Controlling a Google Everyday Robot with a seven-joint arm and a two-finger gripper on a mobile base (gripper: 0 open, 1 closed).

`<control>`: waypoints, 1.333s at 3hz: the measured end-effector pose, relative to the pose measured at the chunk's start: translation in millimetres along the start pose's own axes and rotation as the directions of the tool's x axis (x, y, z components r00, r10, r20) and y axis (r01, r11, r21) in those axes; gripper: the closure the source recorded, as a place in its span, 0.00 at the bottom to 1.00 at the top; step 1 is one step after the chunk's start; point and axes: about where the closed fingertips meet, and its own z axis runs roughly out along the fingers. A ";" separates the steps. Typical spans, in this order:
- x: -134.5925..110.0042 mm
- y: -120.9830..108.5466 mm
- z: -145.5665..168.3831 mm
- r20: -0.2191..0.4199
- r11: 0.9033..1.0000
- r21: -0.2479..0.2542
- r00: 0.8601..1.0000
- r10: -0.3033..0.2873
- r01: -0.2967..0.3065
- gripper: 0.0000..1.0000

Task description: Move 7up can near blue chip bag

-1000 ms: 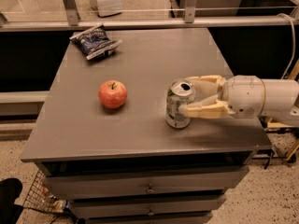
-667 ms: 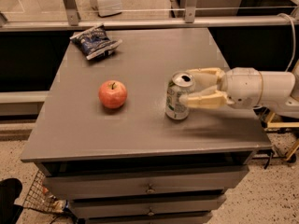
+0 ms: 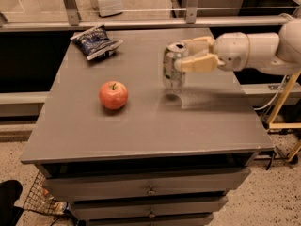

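Holding the 7up can (image 3: 171, 74) clear of the grey table (image 3: 141, 126) — shadow just below it — the gripper (image 3: 181, 55), right of centre, is clamped on its upper half. The blue chip bag (image 3: 96, 41) lies at the far-left corner, well apart. Best carry level, pass behind the red apple (image 3: 113, 94), lower upright just beside the bag

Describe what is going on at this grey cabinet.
The robot's pincer, reaching in from the right of the view, is shut on the 7up can and holds it, seemingly just above the cabinet top. The blue chip bag lies at the far left corner, a red apple nearer the front. The can is not yet by the bag.
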 end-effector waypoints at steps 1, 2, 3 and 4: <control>7.6 -46.3 28.8 -0.064 0.998 -0.032 0.996 0.058 -0.060 1.00; 15.3 -82.7 58.2 -0.102 0.994 -0.056 0.991 0.088 -0.094 1.00; 8.1 -110.7 81.0 -0.101 0.995 -0.062 0.992 0.069 -0.076 1.00; -11.0 -130.5 96.3 -0.060 0.998 -0.056 0.998 0.015 -0.018 1.00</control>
